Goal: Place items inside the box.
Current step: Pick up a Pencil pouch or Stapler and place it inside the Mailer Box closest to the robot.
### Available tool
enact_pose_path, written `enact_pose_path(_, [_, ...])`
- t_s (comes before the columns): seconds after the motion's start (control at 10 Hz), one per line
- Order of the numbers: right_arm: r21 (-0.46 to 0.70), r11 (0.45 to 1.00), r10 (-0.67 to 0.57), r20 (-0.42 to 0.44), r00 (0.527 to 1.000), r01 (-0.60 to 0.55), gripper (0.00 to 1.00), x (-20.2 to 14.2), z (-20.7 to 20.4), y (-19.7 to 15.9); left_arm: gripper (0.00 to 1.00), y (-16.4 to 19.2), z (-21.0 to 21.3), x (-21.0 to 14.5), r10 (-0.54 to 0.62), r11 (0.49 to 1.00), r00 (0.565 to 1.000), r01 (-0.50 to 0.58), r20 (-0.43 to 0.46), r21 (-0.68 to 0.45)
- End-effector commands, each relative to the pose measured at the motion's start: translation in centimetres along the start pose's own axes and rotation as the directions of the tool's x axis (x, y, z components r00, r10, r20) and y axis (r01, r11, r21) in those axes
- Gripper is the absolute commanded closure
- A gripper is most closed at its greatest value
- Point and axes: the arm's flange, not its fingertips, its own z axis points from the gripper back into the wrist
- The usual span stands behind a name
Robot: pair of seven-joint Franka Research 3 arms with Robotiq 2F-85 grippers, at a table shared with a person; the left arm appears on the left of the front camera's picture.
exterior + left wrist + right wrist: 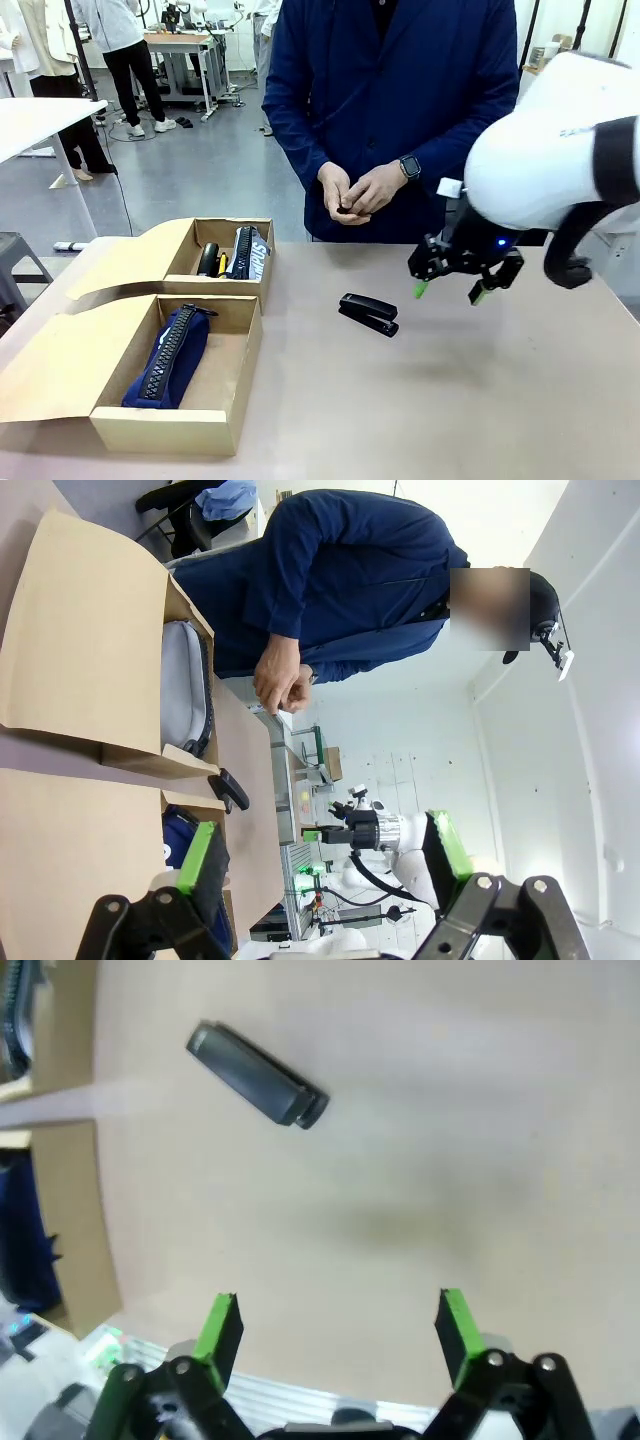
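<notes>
Right claw, wide open and empty, hovers near the black stapler on the table: rigid, probably fairly heavy, smooth; likely best gripped across its narrow sides, mid-length.

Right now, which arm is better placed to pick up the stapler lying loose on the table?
The right arm: its open jaws hang just beside the stapler, with nothing between.

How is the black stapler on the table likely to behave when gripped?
The black stapler looks rigid and blocky and lies flat, so it probably won't flop or roll. Its hinged top may squeeze down if pinched top to bottom. It is likely dense for its size.
</notes>
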Motion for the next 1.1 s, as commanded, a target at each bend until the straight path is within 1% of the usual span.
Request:
enact_pose_path(0.0, [0.021, 0.998, -0.065, 0.027, 0.998, 0.064, 0.00, -0.4, 1.2, -1.6, 0.00, -0.1, 0.0, -0.1, -0.022, 1.000, 1.000, 0.022, -0.002, -0.015])
enact_pose_path(0.1, [0.021, 0.998, -0.065, 0.027, 0.998, 0.064, 0.00, -0.4, 1.2, -1.6, 0.00, -0.1, 0.0, -0.1, -0.022, 1.000, 1.000, 0.022, -0.002, -0.015])
enact_pose_path(0.2, [0.003, 1.000, 0.004, -0.010, 1.000, -0.004, 0.00, 0.2, -0.3, 0.1, 0.00, -0.1, 0.0, -0.1, -0.022, 1.000, 1.000, 0.022, -0.002, -0.015])
enact_pose_path(0.3, [-0.151, 0.983, -0.123, -0.102, 0.987, 0.107, 0.00, -0.7, -1.1, 1.0, 0.00, -0.1, 0.0, -0.1, -0.022, 1.000, 1.000, 0.022, -0.002, -0.015])
enact_pose_path(0.4, [-0.284, 0.946, -0.187, -0.098, 0.977, 0.153, 0.00, 0.4, -1.9, 4.6, 0.00, -0.1, 0.0, -0.1, -0.022, 1.000, 1.000, 0.022, -0.002, -0.015])
enact_pose_path(0.5, [-0.363, 0.921, -0.189, -0.106, 0.976, 0.139, 0.00, 2.3, -2.8, 8.2, 0.00, -0.1, 0.0, -0.1, -0.022, 1.000, 1.000, 0.022, -0.002, -0.015])
enact_pose_path(0.6, [-0.403, 0.910, -0.162, -0.135, 0.977, 0.096, 0.00, 4.6, -3.8, 10.1, 0.00, -0.1, 0.0, -0.1, -0.022, 1.000, 1.000, 0.022, -0.002, -0.015])
enact_pose_path(0.7, [-0.405, 0.912, -0.136, -0.154, 0.979, 0.063, 0.00, 6.2, -4.9, 11.8, 0.00, -0.1, 0.0, -0.1, -0.022, 1.000, 1.000, 0.022, -0.002, -0.015])
enact_pose_path(0.8, [-0.421, 0.906, -0.124, -0.145, 0.982, 0.053, 0.00, 7.2, -5.8, 12.9, 0.00, -0.1, 0.0, -0.1, -0.022, 1.000, 1.000, 0.022, -0.002, -0.015])
enact_pose_path(0.9, [-0.402, 0.912, -0.140, -0.119, 0.983, 0.082, 0.00, 8.1, -6.6, 13.3, 0.00, -0.1, 0.0, -0.1, -0.022, 1.000, 1.000, 0.022, -0.002, -0.015])
enact_pose_path(1.0, [-0.349, 0.932, -0.137, -0.090, 0.986, 0.098, 0.00, 8.5, -6.9, 12.9, 0.00, -0.1, 0.0, -0.1, -0.022, 1.000, 1.000, 0.022, -0.002, -0.015])
